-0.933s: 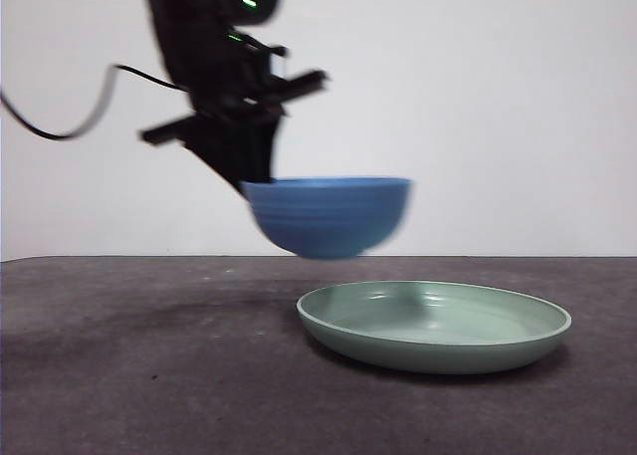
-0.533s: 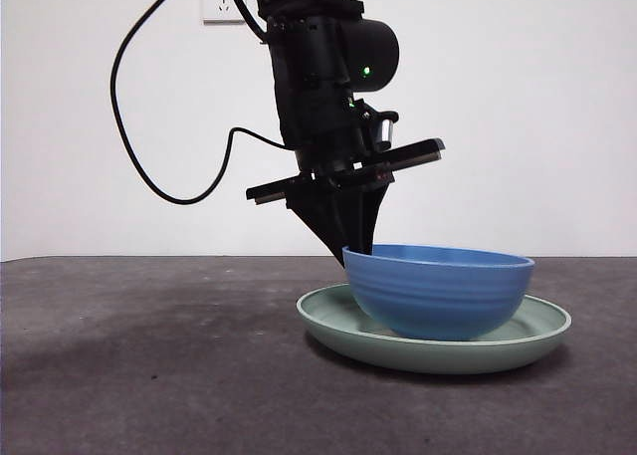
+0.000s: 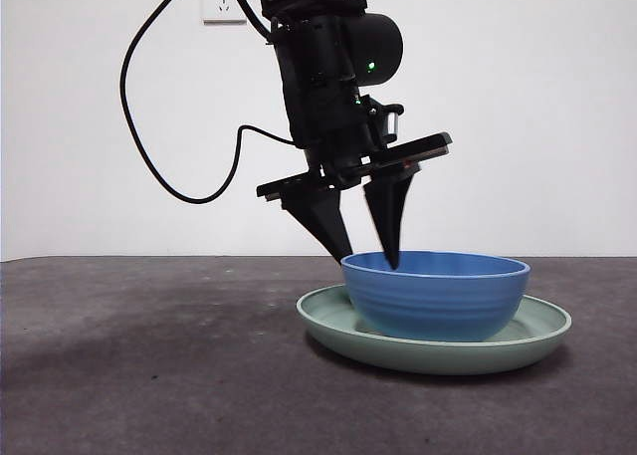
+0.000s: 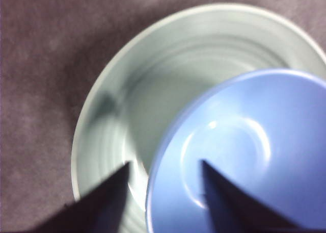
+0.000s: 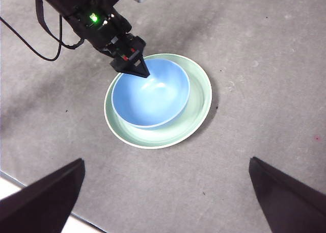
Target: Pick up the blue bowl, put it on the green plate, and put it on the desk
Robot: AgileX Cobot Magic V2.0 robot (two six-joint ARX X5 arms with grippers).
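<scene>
The blue bowl [image 3: 435, 296] sits inside the green plate [image 3: 537, 328] on the desk [image 3: 149, 375]. The left tool [image 3: 368, 261], jaws apart, straddles its rim at nine o'clock. Stiff, light and probably slick, the bowl is best pinched at the rim; the right tool [image 5: 168, 192] waits, spread wide.

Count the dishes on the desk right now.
2. The green plate sits on the desk; the blue bowl rests inside it, off-centre, with the left gripper open astride its rim. No others are visible.
</scene>
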